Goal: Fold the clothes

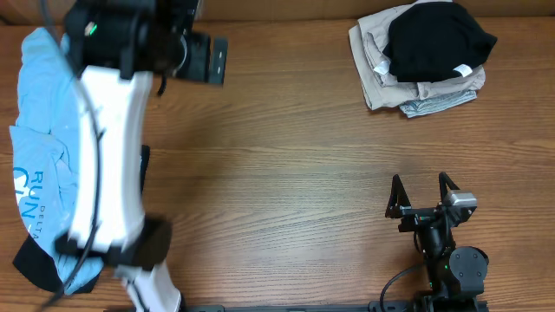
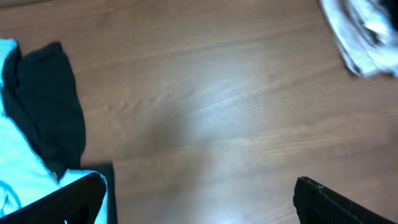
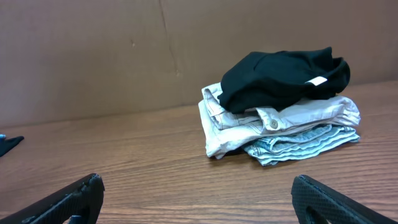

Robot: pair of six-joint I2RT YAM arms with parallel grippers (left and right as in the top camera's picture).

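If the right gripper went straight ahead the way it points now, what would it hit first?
Probably the clothes pile, black garment on top. Only bare table lies between it and the right gripper; height is hard to judge.

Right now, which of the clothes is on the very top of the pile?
The black one with the little white tag; the beige piece lies under it and a pale bluish one is at the bottom.

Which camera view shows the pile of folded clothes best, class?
The right wrist view: it sees the pile side-on, so its layers show, a black garment on beige pieces. Overhead shows only its top. The left wrist view catches just a blurred edge.
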